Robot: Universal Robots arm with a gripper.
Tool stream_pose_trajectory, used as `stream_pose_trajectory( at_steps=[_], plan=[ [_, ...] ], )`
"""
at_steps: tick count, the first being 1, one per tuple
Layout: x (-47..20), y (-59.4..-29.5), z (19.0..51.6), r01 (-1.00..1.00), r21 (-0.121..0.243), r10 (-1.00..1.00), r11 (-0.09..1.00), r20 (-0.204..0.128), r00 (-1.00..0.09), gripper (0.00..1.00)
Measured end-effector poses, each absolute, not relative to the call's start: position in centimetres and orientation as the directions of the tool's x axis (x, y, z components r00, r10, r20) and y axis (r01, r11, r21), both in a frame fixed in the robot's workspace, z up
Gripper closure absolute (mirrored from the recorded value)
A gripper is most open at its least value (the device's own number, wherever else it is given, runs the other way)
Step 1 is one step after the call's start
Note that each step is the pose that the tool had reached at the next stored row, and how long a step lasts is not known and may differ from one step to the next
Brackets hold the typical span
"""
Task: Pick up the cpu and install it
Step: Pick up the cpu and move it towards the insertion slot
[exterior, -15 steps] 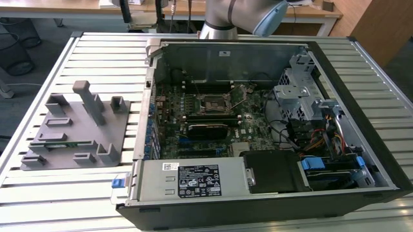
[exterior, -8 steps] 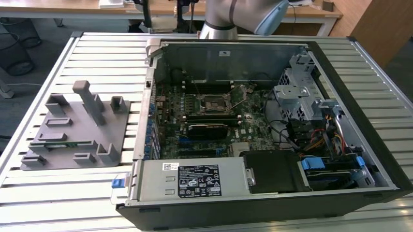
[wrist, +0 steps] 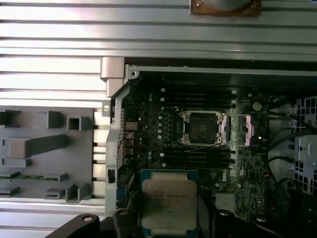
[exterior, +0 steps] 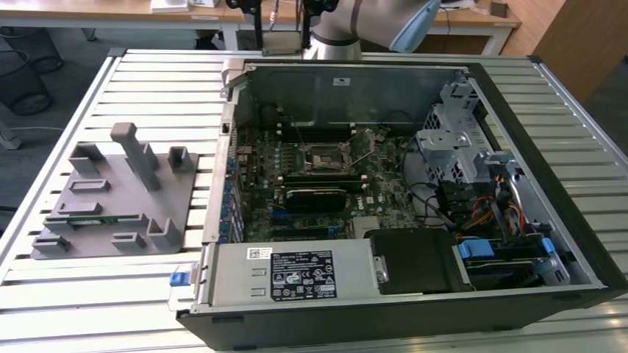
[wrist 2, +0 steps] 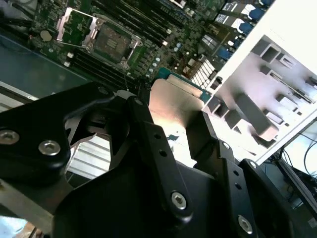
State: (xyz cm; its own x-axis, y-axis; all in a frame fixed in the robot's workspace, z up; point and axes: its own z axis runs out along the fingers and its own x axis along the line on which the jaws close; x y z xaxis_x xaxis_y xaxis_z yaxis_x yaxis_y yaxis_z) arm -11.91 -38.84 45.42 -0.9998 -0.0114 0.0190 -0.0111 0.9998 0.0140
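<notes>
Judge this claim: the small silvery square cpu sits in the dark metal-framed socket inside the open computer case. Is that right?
No. The small silvery square cpu is clamped in the black gripper, not seated; the dark metal-framed socket is empty, as the first wrist view shows.

In the exterior view I count one computer case (exterior: 549,147), one grey fixture (exterior: 108,198) at nine o'clock of it, and one green memory stick (exterior: 93,218) at seven o'clock on that fixture. I also count one power supply (exterior: 294,273) at six o'clock in the case, one dark socket (exterior: 322,156) at twelve o'clock of that supply, and one blue latch tab (exterior: 178,279) at nine o'clock of it. In the second wrist view I log one gripper (wrist 2: 168,116) with two black fingers (wrist 2: 148,139); in the first wrist view, one cpu (wrist: 168,201), gripped between them.
</notes>
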Motion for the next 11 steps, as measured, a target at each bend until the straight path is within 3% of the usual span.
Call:
stream_pose_trajectory(
  at_steps=[11],
  plan=[
    [-7.2, -38.1, 43.5, -0.011, 0.014, -0.012, 1.000, 0.025, -1.000, 0.46]
  ],
)
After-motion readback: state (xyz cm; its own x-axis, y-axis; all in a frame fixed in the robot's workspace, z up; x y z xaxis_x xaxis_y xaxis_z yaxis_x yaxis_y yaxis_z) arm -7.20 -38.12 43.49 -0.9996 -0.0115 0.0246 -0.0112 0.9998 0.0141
